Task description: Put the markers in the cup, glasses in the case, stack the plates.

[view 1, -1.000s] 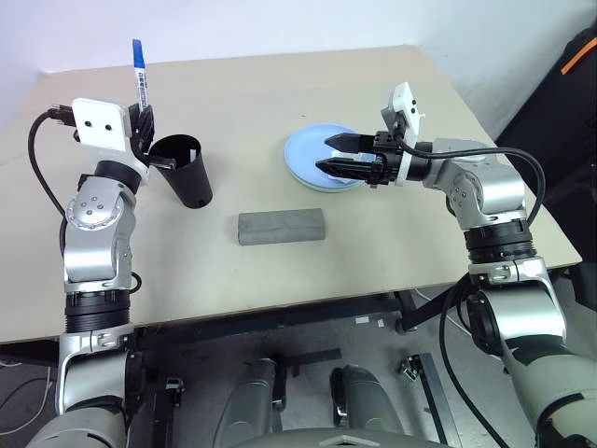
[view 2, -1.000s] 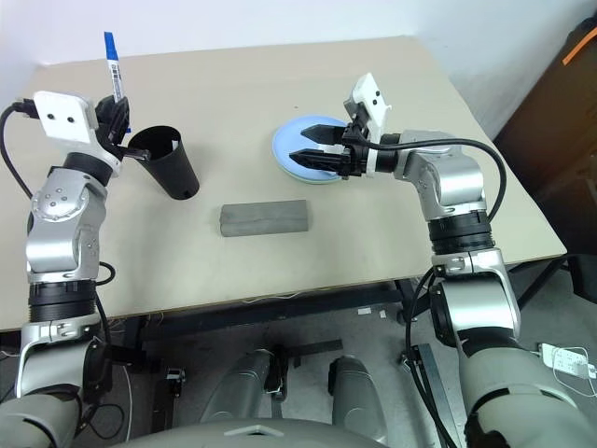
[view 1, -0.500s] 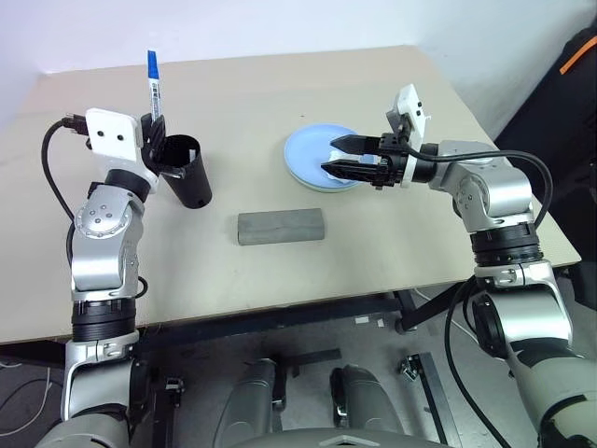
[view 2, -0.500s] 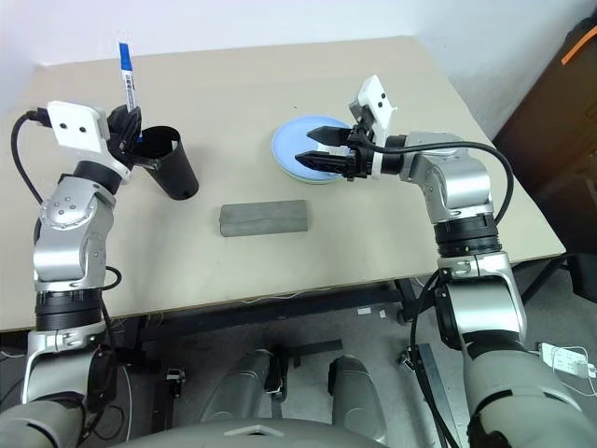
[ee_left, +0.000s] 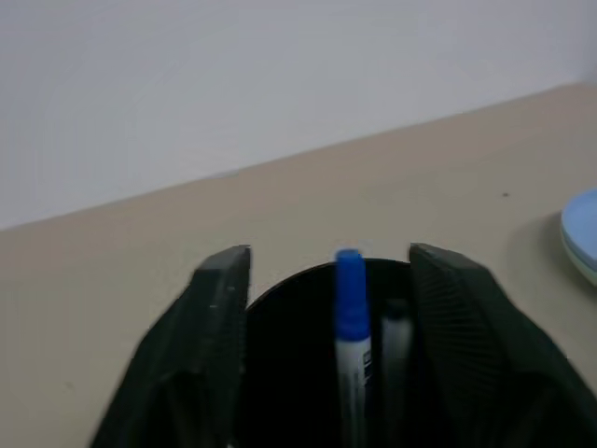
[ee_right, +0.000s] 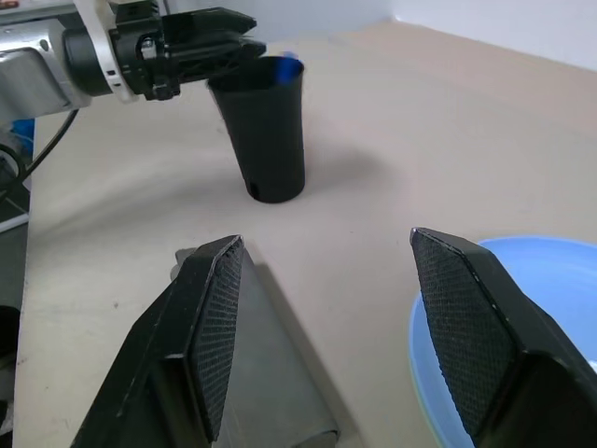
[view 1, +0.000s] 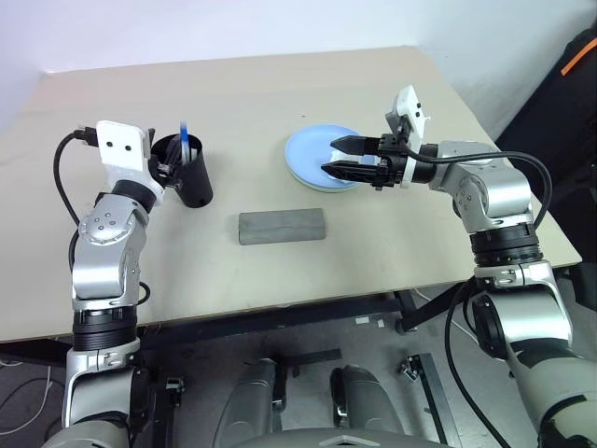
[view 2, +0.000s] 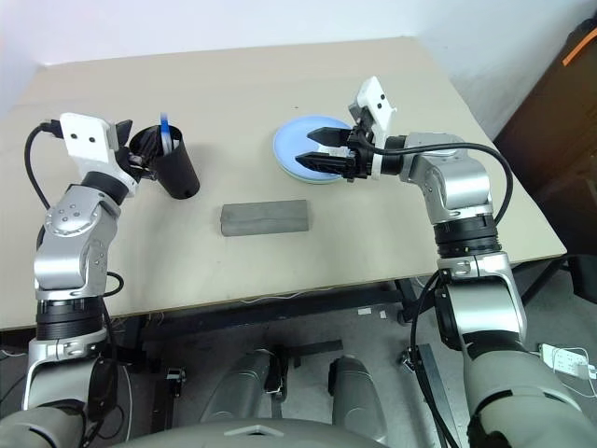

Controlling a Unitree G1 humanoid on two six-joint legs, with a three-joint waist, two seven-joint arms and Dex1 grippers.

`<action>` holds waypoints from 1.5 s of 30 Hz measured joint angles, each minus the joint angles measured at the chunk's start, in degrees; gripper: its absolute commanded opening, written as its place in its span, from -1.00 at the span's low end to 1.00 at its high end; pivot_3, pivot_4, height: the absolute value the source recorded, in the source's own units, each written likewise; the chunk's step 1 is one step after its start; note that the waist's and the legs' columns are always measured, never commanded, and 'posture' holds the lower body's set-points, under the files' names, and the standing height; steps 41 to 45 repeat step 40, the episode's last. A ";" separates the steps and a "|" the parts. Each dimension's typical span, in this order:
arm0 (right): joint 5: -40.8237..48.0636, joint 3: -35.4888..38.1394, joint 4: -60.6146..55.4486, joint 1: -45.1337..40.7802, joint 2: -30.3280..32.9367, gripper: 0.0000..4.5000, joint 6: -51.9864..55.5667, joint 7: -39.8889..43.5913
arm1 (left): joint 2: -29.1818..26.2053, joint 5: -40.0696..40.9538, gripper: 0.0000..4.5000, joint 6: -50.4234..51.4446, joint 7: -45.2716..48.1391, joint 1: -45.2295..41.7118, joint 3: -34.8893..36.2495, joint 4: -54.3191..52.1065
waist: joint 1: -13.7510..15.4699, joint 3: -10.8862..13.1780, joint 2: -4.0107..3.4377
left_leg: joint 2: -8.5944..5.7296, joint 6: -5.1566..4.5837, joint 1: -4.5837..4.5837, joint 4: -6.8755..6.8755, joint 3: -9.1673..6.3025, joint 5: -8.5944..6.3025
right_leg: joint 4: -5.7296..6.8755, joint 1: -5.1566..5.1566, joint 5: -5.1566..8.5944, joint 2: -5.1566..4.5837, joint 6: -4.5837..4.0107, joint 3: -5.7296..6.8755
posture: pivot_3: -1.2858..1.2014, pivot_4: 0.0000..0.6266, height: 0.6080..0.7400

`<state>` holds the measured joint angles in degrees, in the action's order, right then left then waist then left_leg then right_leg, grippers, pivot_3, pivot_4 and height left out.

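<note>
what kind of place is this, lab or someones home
Most likely a lab or test room, not a home: a bare beige table against plain white walls, cables and metal bracing under the table, and only a few props laid out, like the cup and grey case.

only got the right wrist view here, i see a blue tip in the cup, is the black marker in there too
observer: yes, the left wrist view looks into the cup: the black-capped marker stands beside the blue-capped marker.
operator: is the left claw gripping anything
observer: no, the left claw is open, a finger on each side of the cup's rim, clear of both markers.
operator: where's my own claw over the table
observer: seen from the head, the right claw hovers open over the light blue plate, with the closed case nearer the robot.
</note>
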<state>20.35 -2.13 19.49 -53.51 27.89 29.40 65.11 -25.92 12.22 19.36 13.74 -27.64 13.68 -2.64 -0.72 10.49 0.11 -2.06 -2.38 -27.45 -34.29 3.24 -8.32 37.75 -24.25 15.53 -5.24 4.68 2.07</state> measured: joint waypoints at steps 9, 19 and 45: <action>-0.12 -0.72 0.18 0.00 -0.02 0.35 -0.91 0.09 | -0.87 1.99 0.99 3.35 0.38 1.02 0.75 -5.15 | -0.02 0.00 0.00 | 0.00 0.00 0.00 0.00 0.00 0.00 | 0.00 0.00 0.00 0.00 0.00 0.00 | 0.03 -0.52 0.57; 0.28 -0.25 0.46 1.44 1.22 0.35 -0.62 0.50 | -11.82 22.47 0.99 19.23 13.65 12.26 14.33 -21.36 | -0.33 0.00 -0.02 | 0.03 0.01 0.07 0.02 -0.04 0.00 | -0.03 -0.06 0.10 0.04 -0.18 -0.05 | 0.03 -0.52 0.57; 4.98 5.08 -8.11 9.58 6.89 0.99 7.30 -3.69 | -13.44 21.27 1.00 9.64 27.03 24.93 11.82 -14.24 | -0.10 0.00 -0.03 | 0.03 0.01 0.01 0.71 0.81 -0.03 | -0.76 -0.31 -0.13 -0.34 -0.54 -0.20 | 0.03 -0.52 0.57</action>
